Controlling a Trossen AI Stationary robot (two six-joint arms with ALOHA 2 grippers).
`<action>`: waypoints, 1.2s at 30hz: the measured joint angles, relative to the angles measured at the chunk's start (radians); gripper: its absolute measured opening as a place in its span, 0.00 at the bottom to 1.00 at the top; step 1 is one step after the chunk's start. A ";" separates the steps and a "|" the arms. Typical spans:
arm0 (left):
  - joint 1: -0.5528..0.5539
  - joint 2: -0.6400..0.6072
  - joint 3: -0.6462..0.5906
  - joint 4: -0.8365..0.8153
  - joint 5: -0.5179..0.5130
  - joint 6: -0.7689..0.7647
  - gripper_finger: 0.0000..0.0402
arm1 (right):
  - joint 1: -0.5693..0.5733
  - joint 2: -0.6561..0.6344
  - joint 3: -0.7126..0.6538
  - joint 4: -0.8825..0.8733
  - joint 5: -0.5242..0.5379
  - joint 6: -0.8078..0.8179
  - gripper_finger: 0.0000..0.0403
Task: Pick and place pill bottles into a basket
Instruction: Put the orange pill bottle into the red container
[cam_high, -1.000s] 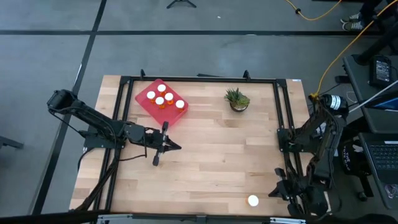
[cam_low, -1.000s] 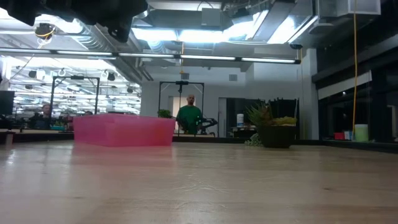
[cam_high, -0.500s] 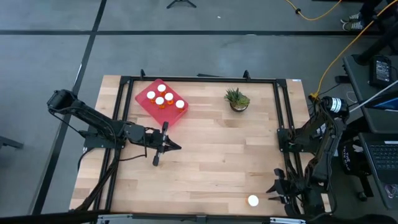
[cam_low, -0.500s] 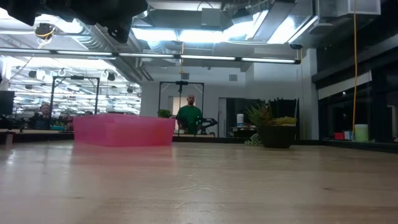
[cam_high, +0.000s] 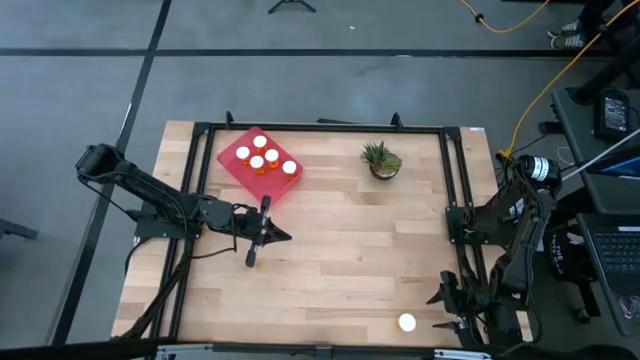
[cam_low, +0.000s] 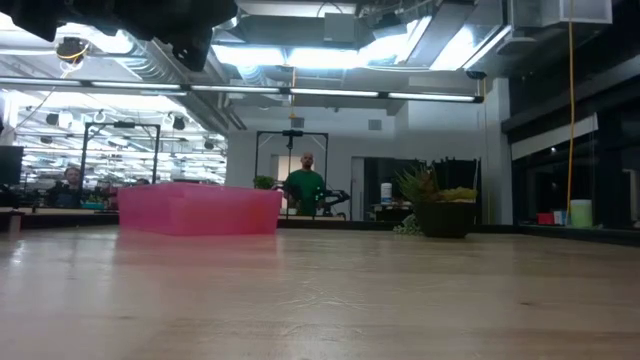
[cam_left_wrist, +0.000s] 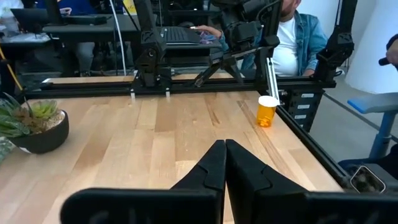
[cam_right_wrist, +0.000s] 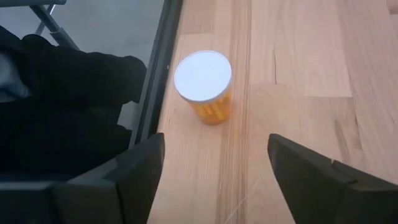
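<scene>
Jaws on the right gripper (cam_right_wrist: 214, 171) are standing wide apart, nothing between them, hovering at the near right corner of the bench (cam_high: 340, 250). One pill bottle (cam_right_wrist: 204, 86) is standing upright just ahead of them, white cap up, close to the black frame rail along the bench edge; the high view is showing it as a white dot (cam_high: 406, 322) beside the right gripper (cam_high: 447, 308).

Left gripper (cam_high: 270, 233) is hanging over the bench left of centre, jaws pressed together and holding nothing, pointing toward the right side.

Basket (cam_high: 236, 172) is sitting at the far left of the bench, turned diagonally, with five capped pill bottles (cam_high: 263, 157) standing inside it.

Potted plant (cam_high: 381, 160) is sitting at the far side, right of the basket and well apart from it.
</scene>
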 joint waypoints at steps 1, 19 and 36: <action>0.000 0.000 0.000 0.000 0.000 0.000 0.01 | 0.000 0.001 0.000 0.000 0.000 0.000 0.72; 0.000 0.000 0.000 0.000 0.000 -0.016 0.00 | -0.049 0.300 -0.002 0.220 -0.016 0.006 0.73; 0.000 0.000 -0.001 0.003 0.000 -0.016 0.01 | -0.079 0.412 0.003 0.354 0.011 -0.007 0.73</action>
